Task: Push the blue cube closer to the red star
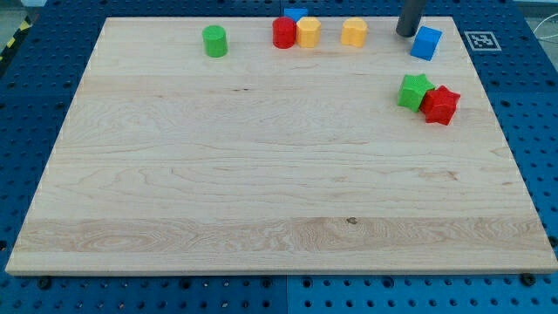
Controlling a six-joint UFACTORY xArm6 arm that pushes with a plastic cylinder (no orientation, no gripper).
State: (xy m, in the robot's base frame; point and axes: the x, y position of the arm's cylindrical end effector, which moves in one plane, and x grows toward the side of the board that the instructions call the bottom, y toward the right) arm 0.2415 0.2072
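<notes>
The blue cube (426, 43) sits near the view's top right of the wooden board (261, 174). The red star (440, 105) lies below it, touching a green star (415, 92) on its left. My tip (406, 33) is at the view's top, just left of and slightly above the blue cube, very close to it or touching it.
A green cylinder (214, 41) stands at the top left. A red cylinder (283, 33), a yellow block (309, 32) and another yellow block (354, 32) line the top edge. A second blue block (295, 15) peeks out behind them. A fiducial tag (481, 40) lies off the board's top right corner.
</notes>
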